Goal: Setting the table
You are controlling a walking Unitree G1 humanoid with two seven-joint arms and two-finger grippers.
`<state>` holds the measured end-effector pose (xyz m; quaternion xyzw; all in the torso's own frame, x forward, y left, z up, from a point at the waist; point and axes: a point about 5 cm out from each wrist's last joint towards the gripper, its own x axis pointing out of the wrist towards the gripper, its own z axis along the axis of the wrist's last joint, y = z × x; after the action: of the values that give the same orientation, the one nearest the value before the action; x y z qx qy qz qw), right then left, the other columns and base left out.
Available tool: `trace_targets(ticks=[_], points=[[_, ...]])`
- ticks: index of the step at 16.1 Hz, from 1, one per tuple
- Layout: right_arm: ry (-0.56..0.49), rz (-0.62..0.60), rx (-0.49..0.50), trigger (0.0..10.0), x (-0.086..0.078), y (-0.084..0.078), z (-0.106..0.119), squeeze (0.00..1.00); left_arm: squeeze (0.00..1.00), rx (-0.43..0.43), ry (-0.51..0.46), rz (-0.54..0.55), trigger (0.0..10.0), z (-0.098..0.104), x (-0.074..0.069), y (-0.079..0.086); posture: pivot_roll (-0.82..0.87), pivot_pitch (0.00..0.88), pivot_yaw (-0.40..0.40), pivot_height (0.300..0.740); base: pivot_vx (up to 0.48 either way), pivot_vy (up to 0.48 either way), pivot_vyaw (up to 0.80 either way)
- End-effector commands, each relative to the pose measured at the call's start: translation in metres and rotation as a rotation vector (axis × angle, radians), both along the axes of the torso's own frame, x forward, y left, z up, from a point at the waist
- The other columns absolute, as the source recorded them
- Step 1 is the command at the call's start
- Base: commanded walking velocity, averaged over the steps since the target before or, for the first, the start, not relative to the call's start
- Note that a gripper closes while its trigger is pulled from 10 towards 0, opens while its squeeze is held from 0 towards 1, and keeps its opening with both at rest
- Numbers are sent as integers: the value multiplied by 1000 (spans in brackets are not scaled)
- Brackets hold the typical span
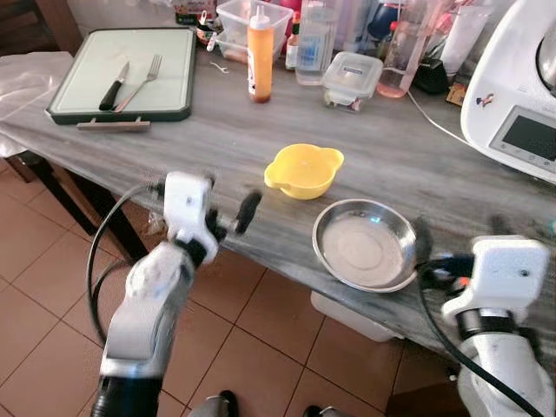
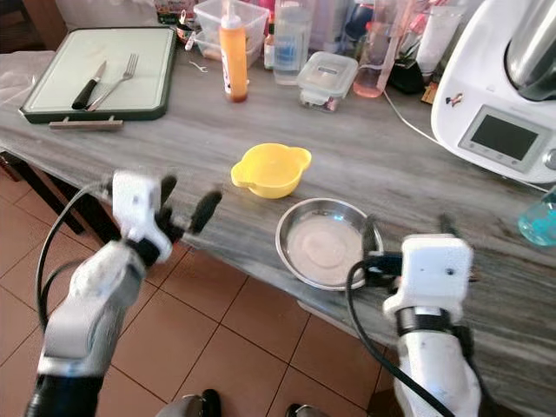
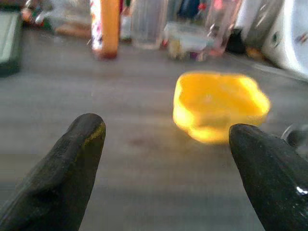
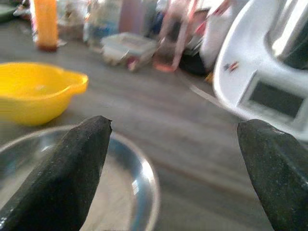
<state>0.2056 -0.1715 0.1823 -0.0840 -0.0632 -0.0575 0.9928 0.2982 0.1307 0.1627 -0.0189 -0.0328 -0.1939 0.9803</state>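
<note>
A: Head view: steel plate (image 1: 365,246) at table (image 1: 217,148) near edge, yellow bowl (image 1: 303,168) at its 10 o'clock. Left gripper (image 1: 228,221), right gripper (image 1: 459,239) near the edge.

B: Wrist views: both spread wide, empty. Probably reach stage; next, close on plate rim.

The grey wooden surface (image 1: 217,139) carries one yellow plastic bowl (image 1: 303,169), one round steel plate (image 1: 365,243), one green cutting board (image 1: 178,65), one black-handled knife (image 1: 114,86), one metal fork (image 1: 143,80) and one orange sauce bottle (image 1: 259,56).
</note>
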Motion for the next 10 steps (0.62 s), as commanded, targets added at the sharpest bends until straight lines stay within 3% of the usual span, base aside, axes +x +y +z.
trace_targets(ticks=[1,4,7,10], points=[[42,26,23,10000,2,2,-6,0,0,31,-44,10,10000,5,-4,1,64,164,-55,740,0,0,0],[75,0,25,10000,3,1,-10,0,0,53,-56,15,10000,5,-12,11,72,168,-58,740,0,0,0],[101,-63,-27,10000,-12,-12,-18,0,0,91,-17,-45,10000,-2,-22,20,70,174,-50,740,0,0,0],[154,-160,-59,10000,-24,-25,-28,0,0,157,10,-22,10000,-16,-28,33,64,177,-42,740,0,0,0]])
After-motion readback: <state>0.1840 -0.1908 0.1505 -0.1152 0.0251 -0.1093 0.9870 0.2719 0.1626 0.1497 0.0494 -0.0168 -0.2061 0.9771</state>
